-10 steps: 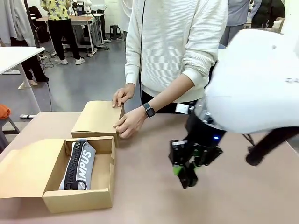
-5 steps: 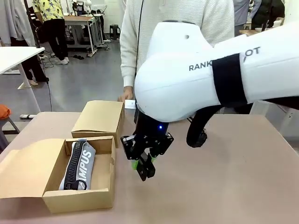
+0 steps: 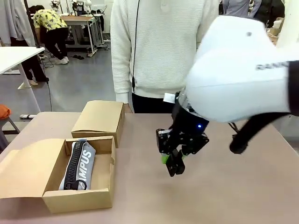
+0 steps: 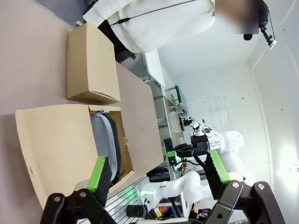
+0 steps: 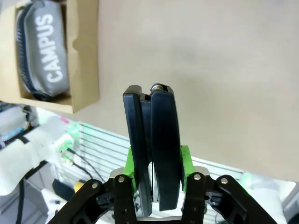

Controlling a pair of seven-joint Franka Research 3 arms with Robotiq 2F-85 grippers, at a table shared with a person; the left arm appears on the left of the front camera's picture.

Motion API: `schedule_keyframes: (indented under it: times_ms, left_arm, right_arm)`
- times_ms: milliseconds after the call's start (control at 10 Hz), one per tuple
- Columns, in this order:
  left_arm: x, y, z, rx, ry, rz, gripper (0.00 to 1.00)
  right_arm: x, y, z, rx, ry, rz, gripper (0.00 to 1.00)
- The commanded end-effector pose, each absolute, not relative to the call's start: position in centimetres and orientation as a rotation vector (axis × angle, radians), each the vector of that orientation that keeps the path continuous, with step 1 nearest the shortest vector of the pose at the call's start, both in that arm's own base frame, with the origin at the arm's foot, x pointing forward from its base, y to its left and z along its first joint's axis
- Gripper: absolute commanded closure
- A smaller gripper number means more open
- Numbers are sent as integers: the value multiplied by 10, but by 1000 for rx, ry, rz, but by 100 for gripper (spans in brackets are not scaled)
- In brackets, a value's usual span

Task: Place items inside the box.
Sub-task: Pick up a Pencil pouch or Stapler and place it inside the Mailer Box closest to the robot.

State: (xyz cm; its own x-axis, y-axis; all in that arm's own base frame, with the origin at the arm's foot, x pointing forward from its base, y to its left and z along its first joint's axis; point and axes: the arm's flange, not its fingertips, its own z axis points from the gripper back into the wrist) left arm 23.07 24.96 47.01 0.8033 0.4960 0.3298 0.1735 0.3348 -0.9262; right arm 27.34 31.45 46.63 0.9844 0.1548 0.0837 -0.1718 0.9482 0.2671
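**Front view:** The right gripper (image 3: 172, 164) is clamped on a black stapler (image 3: 175, 168). Half a second ago it hung just beside the open brown cardboard box (image 3: 79, 199). Now it is farther right, over bare table (image 3: 233, 196). The person (image 3: 159, 51) has taken both hands off the closed brown cardboard box (image 3: 99, 116). The stapler is therefore not yet delivered. The grey fabric "CAMPUS" pencil case (image 3: 80, 164) already lies inside the open box. The count is two boxes, one case and one stapler.

**Left wrist view:** The left gripper (image 4: 157, 172) has its fingers spread wide with nothing between them. Beyond it are the open box (image 4: 60, 149), holding the one pencil case (image 4: 105, 144), and the closed box (image 4: 88, 65).

**Right wrist view:** The right gripper (image 5: 158, 164) pinches the single stapler (image 5: 161, 126) upright between its green pads, above bare table. The open box (image 5: 84, 51) and the pencil case (image 5: 44, 56) sit well off to one corner, so a carry across likely remains.
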Motion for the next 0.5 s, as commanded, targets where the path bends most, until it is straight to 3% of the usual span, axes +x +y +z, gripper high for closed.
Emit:
schedule_keyframes:
  times_ms: [0,400]
  left_arm:
    - [231,249,472,-1246,-662,215,0]
    - [231,249,472,-1246,-662,215,0]
  right_arm:
    - [277,366,458,350,-144,232,59]
    - [306,473,445,447,-151,309,59]
